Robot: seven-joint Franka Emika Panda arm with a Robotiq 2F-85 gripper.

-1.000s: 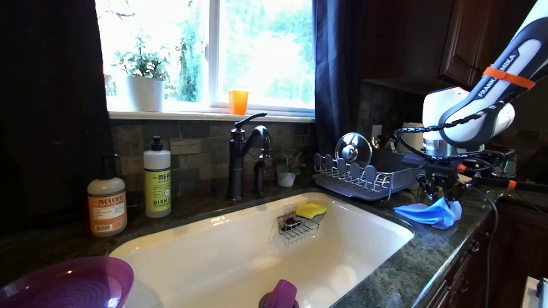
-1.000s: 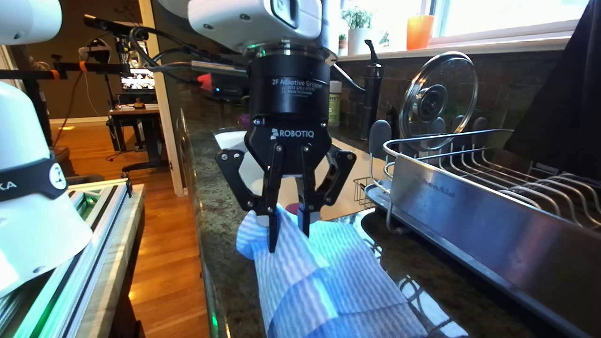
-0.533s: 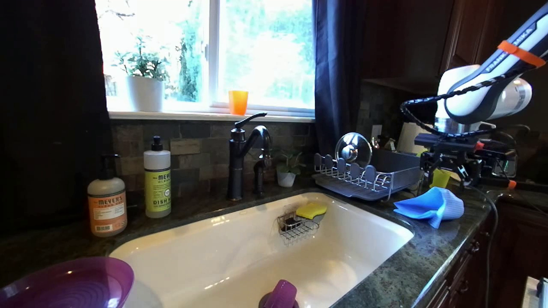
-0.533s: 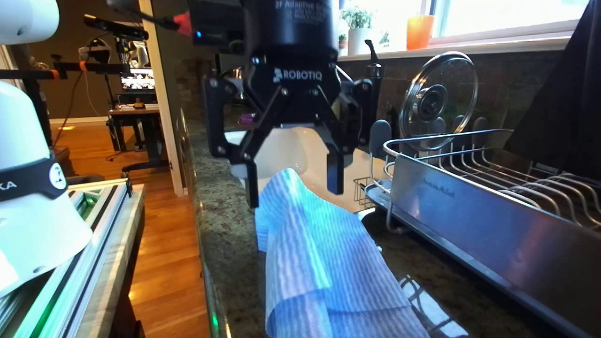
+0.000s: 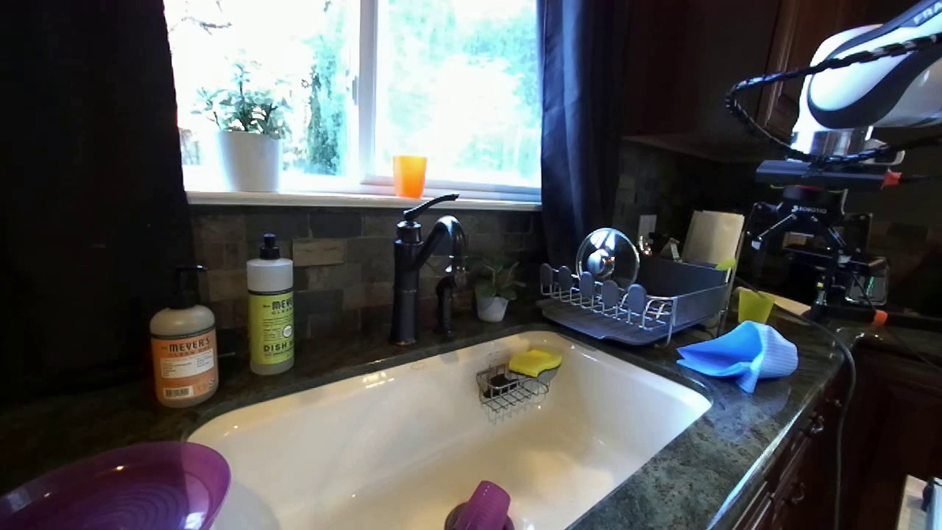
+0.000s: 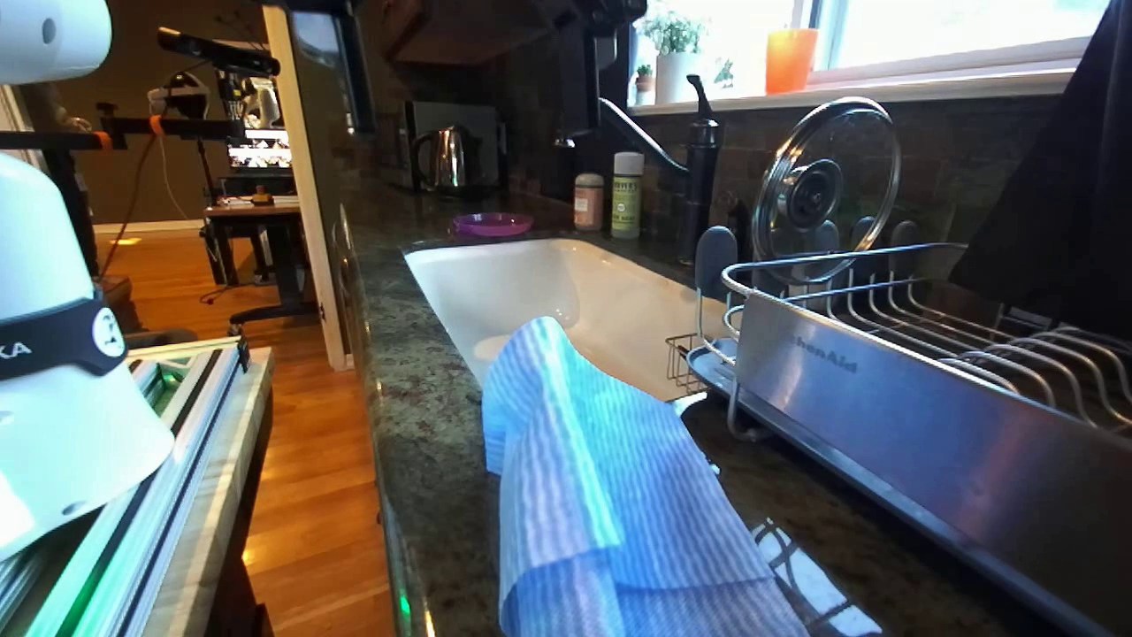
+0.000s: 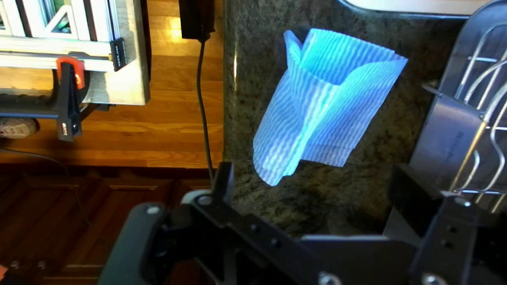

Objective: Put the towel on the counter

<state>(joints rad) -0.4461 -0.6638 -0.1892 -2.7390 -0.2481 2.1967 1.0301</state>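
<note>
Wrist view and both exterior views take in the long counter of dark, mottled stone [image 7: 253, 35]. In an exterior view, the white-and-black jointed robot arm [image 5: 909, 96] shows at the upper right. Set into the counter is a deep, white, rectangular sink [image 5: 397, 434]; near one end of it stands the silver metal dish rack [image 6: 884, 416]. The black metal two-fingered gripper [image 7: 315, 184] is released, its fingers [image 7: 225, 180] spread wide apart. Lower down, clear of the fingers, the blue-and-white striped cloth towel [image 7: 317, 114] lies loosely folded on the counter between the dish rack and the counter's outer edge, with one fold standing up. Beyond the sink rests a shallow, round, purple dish [image 6: 493, 225]. A tapered orange cup [image 5: 409, 177] stands on the white window sill [image 5: 316, 199]. A yellow sponge [image 5: 535, 362] sits atop the wire basket [image 5: 511, 397] inside the sink.
</note>
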